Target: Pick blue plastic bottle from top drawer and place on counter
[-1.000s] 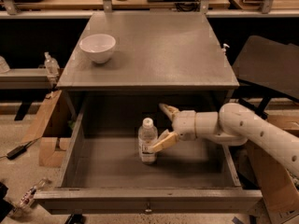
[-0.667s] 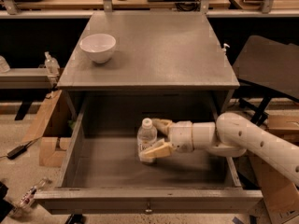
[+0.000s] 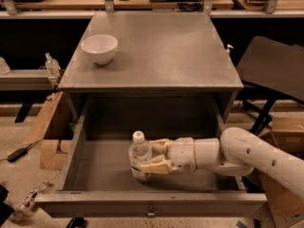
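The counter (image 3: 161, 56) lies behind and above the gripper (image 3: 148, 156), its flat grey top reaching wider than the gripper on both sides. The drawer (image 3: 142, 202) stands pulled out below it. The gripper is inside the drawer, low over the floor, nearer the front panel than the back wall and about midway between the side walls. The white arm (image 3: 256, 156) reaches in from the right, crossing the drawer's right wall, and ends at the gripper.

A black panel (image 3: 275, 65) stands well off behind and to the right of the gripper. The white bowl (image 3: 99, 48) sits on the counter, far behind the gripper and to its left.

The bottle (image 3: 138, 152) stands upright on the drawer floor, right at the gripper's tip, with its white cap above the fingers (image 3: 156, 166). The gripper is closed partway onto it, with one finger on the far side of the body, one on the near side, and both seeming to press against it. The drawer knob (image 3: 150, 212) is just in front of the gripper and below it.
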Available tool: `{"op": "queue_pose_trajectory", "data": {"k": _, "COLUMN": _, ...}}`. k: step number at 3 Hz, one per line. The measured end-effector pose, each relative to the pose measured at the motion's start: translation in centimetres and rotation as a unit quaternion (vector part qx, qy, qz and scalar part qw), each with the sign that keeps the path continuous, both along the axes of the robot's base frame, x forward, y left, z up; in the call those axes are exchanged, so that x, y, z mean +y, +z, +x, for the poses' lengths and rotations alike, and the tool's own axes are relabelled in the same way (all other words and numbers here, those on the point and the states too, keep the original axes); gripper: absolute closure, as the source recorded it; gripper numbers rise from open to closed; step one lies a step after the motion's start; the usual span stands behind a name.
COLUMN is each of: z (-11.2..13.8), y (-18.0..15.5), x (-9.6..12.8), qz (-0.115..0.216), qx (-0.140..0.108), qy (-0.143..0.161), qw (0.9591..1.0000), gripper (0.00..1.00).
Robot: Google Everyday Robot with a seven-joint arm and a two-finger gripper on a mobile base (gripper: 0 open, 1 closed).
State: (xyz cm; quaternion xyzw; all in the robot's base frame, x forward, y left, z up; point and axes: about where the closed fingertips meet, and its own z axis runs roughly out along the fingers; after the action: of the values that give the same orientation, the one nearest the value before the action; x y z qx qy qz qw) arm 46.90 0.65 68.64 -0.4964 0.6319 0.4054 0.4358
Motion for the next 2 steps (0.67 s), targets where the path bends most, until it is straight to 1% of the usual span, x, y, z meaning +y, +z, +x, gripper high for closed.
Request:
{"op": "queue_pose_trajectory", "data": {"k": 1, "z": 1.2, "y": 1.2, "x": 1.7, "qz": 0.016, "qx": -0.016, "qy": 0.026, "qw": 0.9994, "gripper": 0.99}}
{"op": "queue_pose_trajectory", "data": {"k": 2, "z": 3.0, "y": 2.4, "x": 2.1, "qz": 0.032, "qx": -0.032, "qy": 0.029, "qw": 0.9986, "gripper": 1.0}}
